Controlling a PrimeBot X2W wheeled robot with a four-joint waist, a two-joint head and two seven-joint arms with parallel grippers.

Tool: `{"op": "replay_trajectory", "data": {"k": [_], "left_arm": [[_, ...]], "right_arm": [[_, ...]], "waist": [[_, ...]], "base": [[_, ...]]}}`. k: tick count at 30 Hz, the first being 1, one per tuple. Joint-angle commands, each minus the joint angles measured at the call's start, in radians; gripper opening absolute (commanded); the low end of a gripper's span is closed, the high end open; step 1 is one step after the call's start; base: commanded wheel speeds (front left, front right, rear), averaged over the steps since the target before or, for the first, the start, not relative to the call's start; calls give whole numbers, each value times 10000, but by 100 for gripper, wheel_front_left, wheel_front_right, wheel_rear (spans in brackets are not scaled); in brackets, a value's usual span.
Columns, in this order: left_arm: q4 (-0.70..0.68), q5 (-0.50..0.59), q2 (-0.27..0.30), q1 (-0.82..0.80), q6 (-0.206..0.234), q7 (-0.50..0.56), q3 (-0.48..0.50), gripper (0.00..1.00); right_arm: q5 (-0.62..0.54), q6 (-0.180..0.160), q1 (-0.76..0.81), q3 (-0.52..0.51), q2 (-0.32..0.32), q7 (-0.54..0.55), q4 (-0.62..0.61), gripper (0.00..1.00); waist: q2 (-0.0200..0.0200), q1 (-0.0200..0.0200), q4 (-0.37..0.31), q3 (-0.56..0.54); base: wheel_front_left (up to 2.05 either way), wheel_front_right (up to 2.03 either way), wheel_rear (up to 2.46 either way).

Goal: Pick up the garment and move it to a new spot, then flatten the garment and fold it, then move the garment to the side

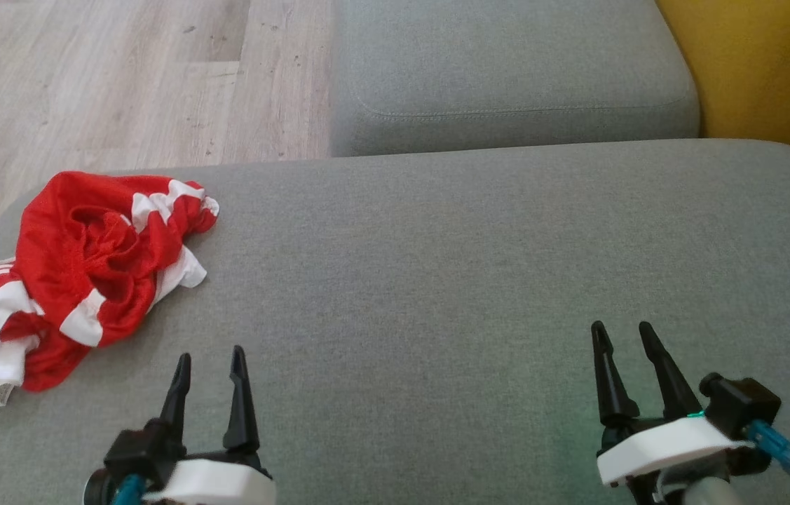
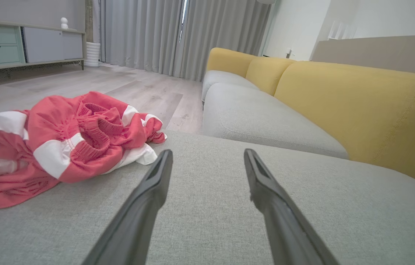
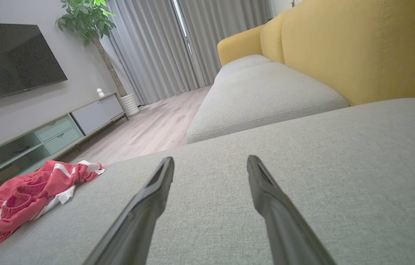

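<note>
Grip: your left claw [image 1: 211, 353] and right claw [image 1: 622, 325] both stood open, empty | Item: red-and-white garment [image 1: 79, 273] lay crumpled at the left edge of the sofa seat [image 1: 472, 280] | Risk: you could pinch one layer only, dragging it onto the floor [image 1: 121, 84].

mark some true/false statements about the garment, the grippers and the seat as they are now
1. The garment lies crumpled near the left end of the grey seat. True.
2. The left gripper is shut on the garment. False: it is open and apart from the garment, over bare seat.
3. The right gripper is open and holds nothing. True.
4. The garment is blue. False: it is red and white.
</note>
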Motion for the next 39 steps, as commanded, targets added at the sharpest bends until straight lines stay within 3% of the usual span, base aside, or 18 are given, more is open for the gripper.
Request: {"op": "replay_trajectory", "data": {"k": [1,22,39], "left_arm": [[-398,440,60,-243,83,-173,118,100],[-337,2893,70,-162,487,-757,-135,100],[-278,2857,63,-87,438,-757,109,100]], "right_arm": [[-411,109,-387,286,-81,-207,-409,100],[-2571,136,-378,472,-104,-793,-402,100],[-2424,136,-348,395,-104,-793,-256,100]], "waist": [[0,1,10,-10],[0,1,121,-144],[0,1,177,-150]], "base": [[0,0,0],[0,0,0],[0,0,0]]}}
